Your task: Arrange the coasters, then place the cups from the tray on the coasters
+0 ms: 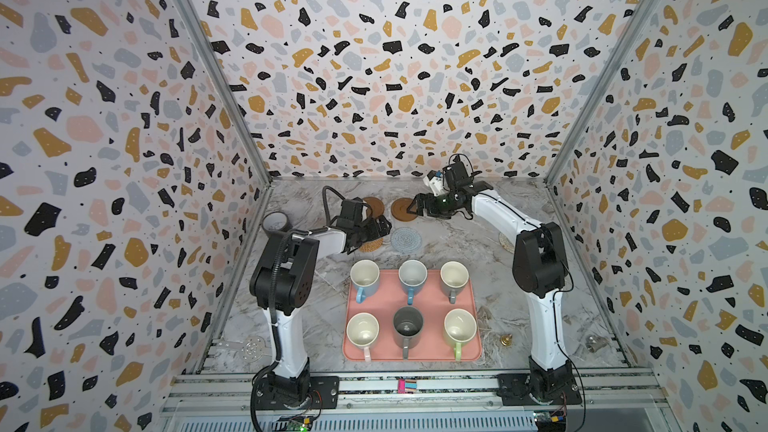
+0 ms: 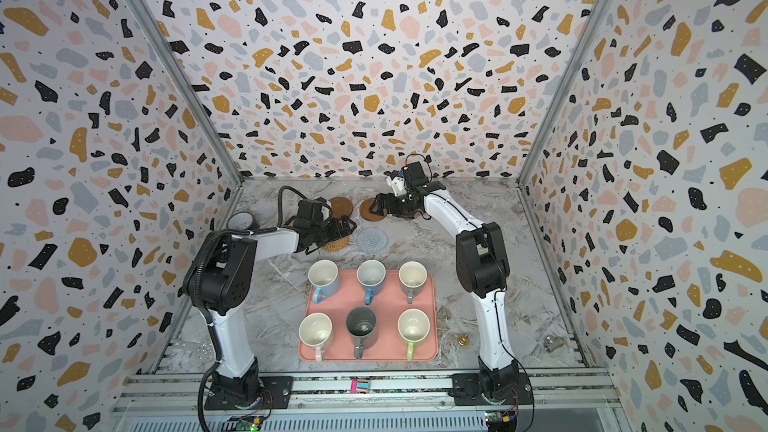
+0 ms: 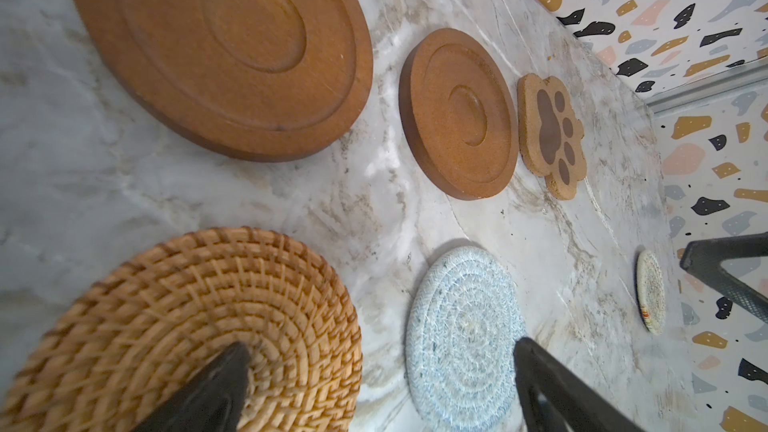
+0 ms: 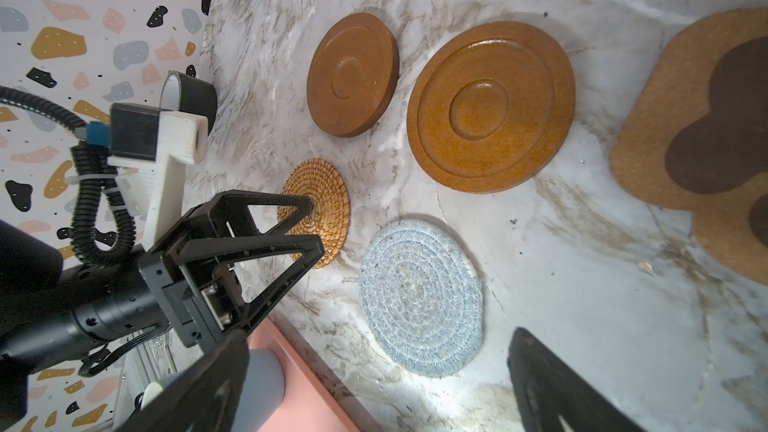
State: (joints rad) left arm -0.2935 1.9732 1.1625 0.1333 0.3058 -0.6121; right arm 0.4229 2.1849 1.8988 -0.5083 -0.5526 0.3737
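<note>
Nearest us sits the tray [image 1: 430, 309], flat on the tabletop [image 1: 316, 326], with all six cups [image 1: 365, 278] upright on it in two rows of three, every handle pointing toward the near edge. Beyond it the coasters [image 1: 405, 238] lie in two rows. In front are the rattan coaster [image 3: 178, 326], pale blue coaster [image 3: 461, 326] and cream coaster [image 3: 650, 290], and behind them the wooden discs [image 4: 353, 74] and paw coaster [image 3: 552, 134].

Our left end effector [image 1: 384, 228] hovers over the gap between rattan and blue, fingers spread and empty. The right end effector [image 1: 417, 206], likewise spread and empty, hangs farther back at the edge of one disc.

We judge the arranging about done. The cups lie on the near side of both end effectors with their handles facing away, and the left one is closer to the tray.
</note>
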